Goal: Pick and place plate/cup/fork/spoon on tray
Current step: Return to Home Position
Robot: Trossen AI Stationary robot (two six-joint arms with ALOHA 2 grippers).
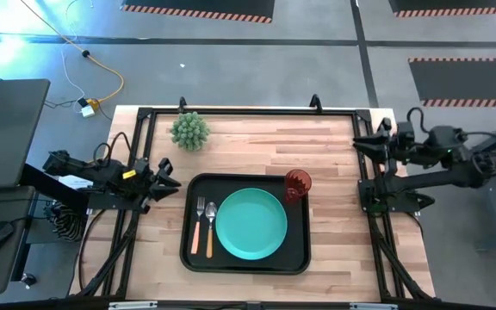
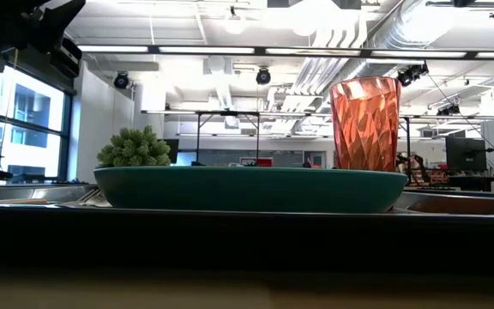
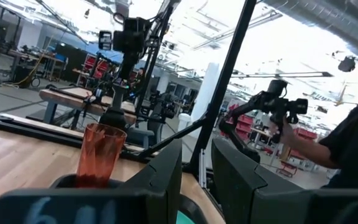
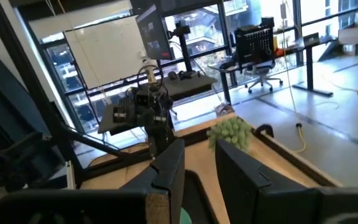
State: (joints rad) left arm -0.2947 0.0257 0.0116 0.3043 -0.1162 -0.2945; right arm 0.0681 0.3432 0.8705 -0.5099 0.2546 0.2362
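The black tray (image 1: 296,258) lies in the middle of the table near its front edge. The teal plate (image 1: 251,224) rests flat on the tray and also shows in the low view (image 2: 247,189). The fork (image 1: 199,226) and the spoon (image 1: 210,226) lie side by side on the tray, left of the plate. The red-orange cup (image 1: 298,183) stands upright in the tray's far right corner. My left gripper (image 1: 167,175) is open and empty just left of the tray. My right gripper (image 1: 358,143) is open and empty at the table's right edge.
A spiky green potted plant (image 1: 189,130) stands at the table's far left. Black frame rails run along the table's left (image 1: 136,164), far and right sides. In the left wrist view a person in dark clothes (image 3: 353,155) is beyond the table's right side.
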